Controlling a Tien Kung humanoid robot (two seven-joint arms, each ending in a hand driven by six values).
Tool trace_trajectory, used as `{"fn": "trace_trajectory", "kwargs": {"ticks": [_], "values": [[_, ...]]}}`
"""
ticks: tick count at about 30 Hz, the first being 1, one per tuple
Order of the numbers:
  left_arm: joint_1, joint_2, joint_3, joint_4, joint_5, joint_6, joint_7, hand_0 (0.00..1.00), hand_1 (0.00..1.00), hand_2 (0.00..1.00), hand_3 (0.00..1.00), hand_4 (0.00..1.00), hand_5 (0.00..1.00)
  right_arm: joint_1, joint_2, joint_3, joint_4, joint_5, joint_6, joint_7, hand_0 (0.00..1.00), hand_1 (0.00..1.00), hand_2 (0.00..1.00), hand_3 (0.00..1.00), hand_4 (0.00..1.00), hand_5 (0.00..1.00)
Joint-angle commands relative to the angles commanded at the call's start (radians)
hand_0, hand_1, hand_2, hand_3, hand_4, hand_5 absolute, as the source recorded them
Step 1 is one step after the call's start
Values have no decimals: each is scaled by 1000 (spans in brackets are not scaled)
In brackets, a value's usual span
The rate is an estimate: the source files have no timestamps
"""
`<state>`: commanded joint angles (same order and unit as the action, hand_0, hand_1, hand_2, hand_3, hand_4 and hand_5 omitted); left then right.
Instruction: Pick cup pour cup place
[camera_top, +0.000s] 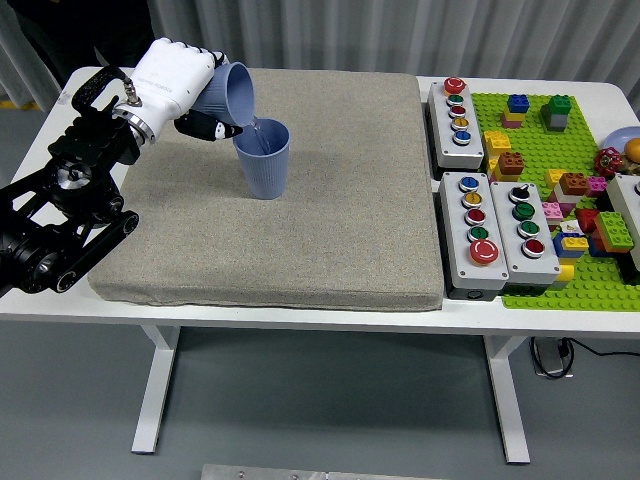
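My left hand (190, 95), white with dark fingertips, is shut on a blue cup (231, 95). It holds the cup tipped on its side, mouth to the right, its lip just above the rim of a second blue cup (265, 162). The second cup stands upright on the grey mat (300, 230) at its back left. A thin stream seems to run from the tipped cup into the upright one. My right hand is out of view.
Grey button boxes (460, 112) (475, 231) (525, 231) lie right of the mat. A green baseplate (585, 285) with several coloured bricks fills the table's right end. A person's dark clothing (70, 30) shows at the top left.
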<state>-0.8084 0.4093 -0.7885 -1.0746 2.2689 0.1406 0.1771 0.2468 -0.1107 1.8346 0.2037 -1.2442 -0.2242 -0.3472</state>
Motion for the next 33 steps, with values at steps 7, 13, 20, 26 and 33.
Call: {"fn": "trace_trajectory", "kwargs": {"ticks": [7,13,20,26,33], "values": [[-9,17,31,-9,0,-6,3,448,419,448,423,776,352,2,-1,-2,0,3,-1,0,688,639,589,594,2,147],[-22,28,66,-15,0,-6,4,449,420,448,423,772,333,1,-1,-3,0,4,-2,0,688,639,589,595,2,148],[-36,41,99,-19,0,-2,11,449,421,449,424,770,326,-5,1,-3,1,2,-2,-2,688,639,589,595,2,147],[-46,50,114,-25,0,-3,14,448,425,450,424,761,314,-7,1,-2,1,-1,-2,-2,687,639,589,595,2,148],[-52,56,116,-23,0,-3,19,449,424,450,425,757,308,-7,1,-3,1,3,-3,-1,688,639,589,594,2,148]]}}
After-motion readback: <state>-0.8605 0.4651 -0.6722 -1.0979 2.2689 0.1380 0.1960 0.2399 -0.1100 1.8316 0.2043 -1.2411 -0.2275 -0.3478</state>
